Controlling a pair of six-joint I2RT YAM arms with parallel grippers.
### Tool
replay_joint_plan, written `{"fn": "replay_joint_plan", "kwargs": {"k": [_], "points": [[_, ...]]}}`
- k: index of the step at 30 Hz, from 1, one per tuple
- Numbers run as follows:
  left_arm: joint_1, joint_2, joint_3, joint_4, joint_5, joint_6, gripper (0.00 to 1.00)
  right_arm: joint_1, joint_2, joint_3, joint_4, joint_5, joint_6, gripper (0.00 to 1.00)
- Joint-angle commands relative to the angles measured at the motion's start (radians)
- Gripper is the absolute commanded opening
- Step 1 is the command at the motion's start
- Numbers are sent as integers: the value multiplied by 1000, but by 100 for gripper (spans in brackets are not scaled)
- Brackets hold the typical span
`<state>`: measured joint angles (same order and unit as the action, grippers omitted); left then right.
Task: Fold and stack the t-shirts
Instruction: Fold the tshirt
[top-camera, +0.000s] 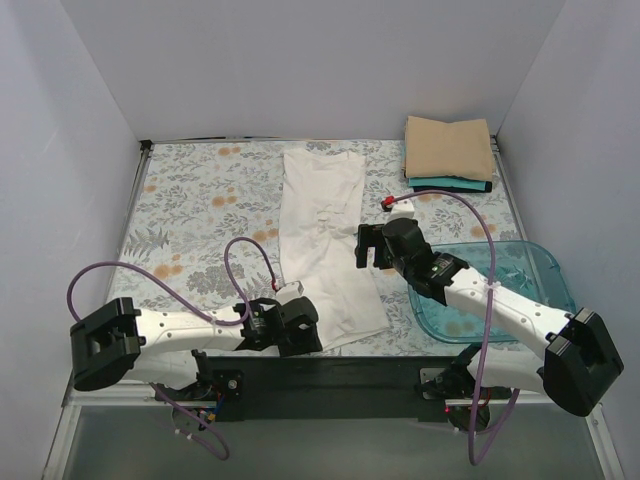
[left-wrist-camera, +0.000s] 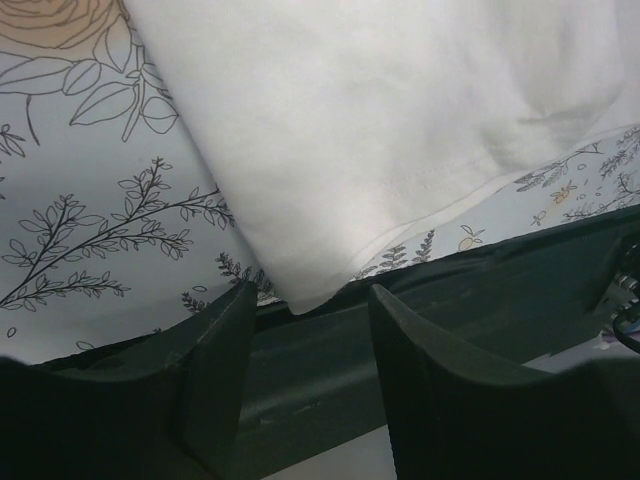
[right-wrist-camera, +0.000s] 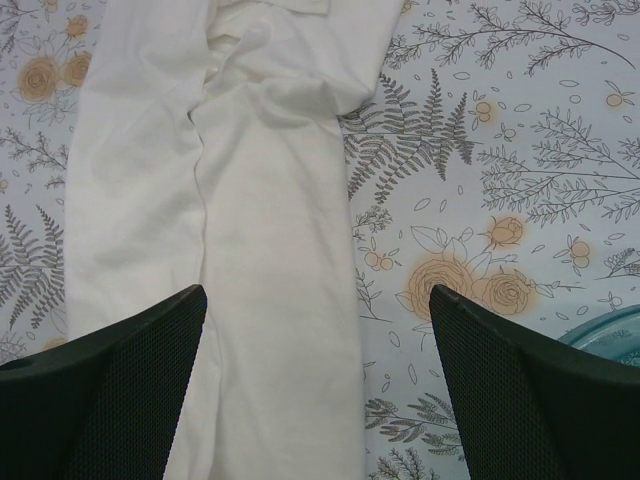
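The off-white t-shirt (top-camera: 325, 245) lies folded into a long strip down the middle of the floral cover. My left gripper (top-camera: 297, 327) is open and empty at the strip's near left corner; in the left wrist view that corner (left-wrist-camera: 400, 150) hangs just above my spread fingers (left-wrist-camera: 420, 390), at the table's front edge. My right gripper (top-camera: 366, 246) is open and empty over the strip's right edge at mid length; the right wrist view shows the shirt (right-wrist-camera: 260, 260) between and left of my fingers (right-wrist-camera: 130, 390). A stack of folded shirts, tan (top-camera: 448, 147) over teal and black (top-camera: 452, 184), sits at the back right.
A clear blue plastic tub (top-camera: 500, 290) stands at the near right, under my right arm; its rim shows in the right wrist view (right-wrist-camera: 610, 325). White walls close in the table on three sides. A black bar (top-camera: 330, 375) runs along the front edge.
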<state>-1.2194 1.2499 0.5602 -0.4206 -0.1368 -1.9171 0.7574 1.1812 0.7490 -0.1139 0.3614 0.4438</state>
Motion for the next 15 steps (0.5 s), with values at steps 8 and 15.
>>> {"fn": "replay_joint_plan", "kwargs": {"k": [8,15], "points": [[-3,68,30,-32,-46,-23,24,-7,-28,-36,42,-55,-8,98],[-2,26,41,-199,-95,-68,0,-7,-55,-62,37,-166,-63,98]]}}
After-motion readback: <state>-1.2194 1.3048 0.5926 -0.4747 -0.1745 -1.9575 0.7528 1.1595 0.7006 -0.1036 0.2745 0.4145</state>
